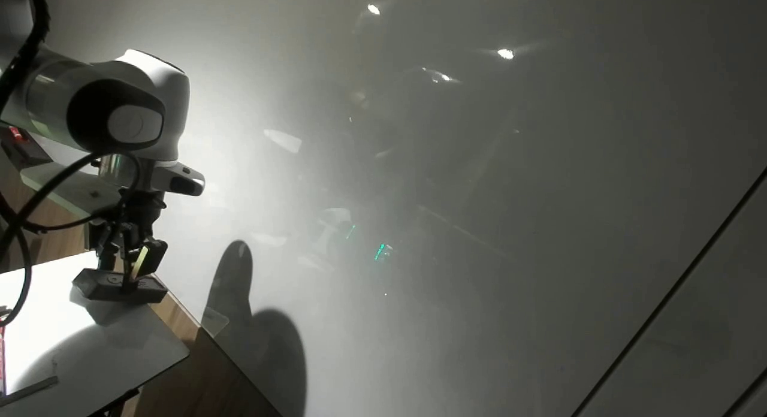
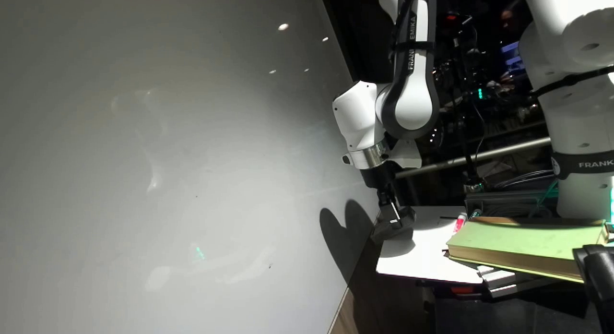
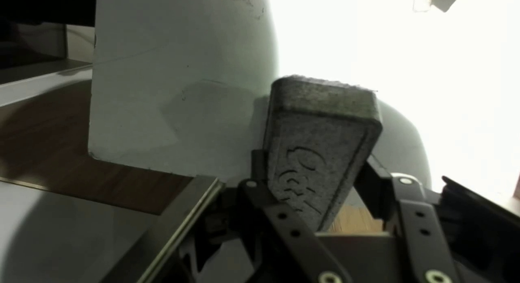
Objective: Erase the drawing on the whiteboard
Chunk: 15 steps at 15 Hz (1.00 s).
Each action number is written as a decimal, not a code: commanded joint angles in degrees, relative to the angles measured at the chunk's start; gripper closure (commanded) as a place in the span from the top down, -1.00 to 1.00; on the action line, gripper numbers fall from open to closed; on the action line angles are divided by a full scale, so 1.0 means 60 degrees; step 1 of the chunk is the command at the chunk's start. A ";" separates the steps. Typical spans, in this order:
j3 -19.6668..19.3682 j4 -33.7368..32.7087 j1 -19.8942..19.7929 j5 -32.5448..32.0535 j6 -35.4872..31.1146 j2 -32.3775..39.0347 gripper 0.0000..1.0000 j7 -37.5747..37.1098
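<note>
The whiteboard point(image 1: 419, 183) runs out of view — the pincer point(image 3: 315, 177) grips a partly hidden eraser point(image 3: 319, 149).

Whiteboard point(image 2: 144, 180), glossy, fills nine o'clock side of view; small green glint point(image 2: 199, 253) on it toward eight. White arm point(image 2: 415, 101) hangs at two. Gripper point(image 2: 395, 222) at four, pointing down, clamped on a dark block point(image 2: 385, 232); touching white table point(image 2: 427, 264) or just above, cannot tell. Two-lobed shadow point(image 2: 344, 240) on whiteboard at gripper's nine o'clock. At gripper's three: red-and-white marker point(image 2: 459, 222), then green book point(image 2: 527, 239), tan edge facing six.
</note>
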State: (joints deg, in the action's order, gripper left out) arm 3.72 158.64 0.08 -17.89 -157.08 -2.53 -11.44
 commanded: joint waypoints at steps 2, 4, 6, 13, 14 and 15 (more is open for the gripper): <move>0.0014 -0.0039 0.0134 0.0160 0.0849 -0.0286 -0.40 0.0059; 0.0025 -0.0107 0.0158 0.0109 0.1132 -0.0293 0.60 0.0040; 0.0030 -0.0153 0.0174 0.0108 0.1408 -0.0279 0.76 0.0031; -0.0010 -0.0152 0.0166 0.0120 0.1882 -0.0255 1.00 0.0045; -0.0018 -0.0152 0.0162 0.0122 0.1873 -0.0240 1.00 0.0075; -0.0027 -0.0151 0.0162 0.0131 0.1752 -0.0226 1.00 0.0142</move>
State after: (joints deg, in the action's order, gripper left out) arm 3.80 157.78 0.69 -17.79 -147.42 -3.04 -11.43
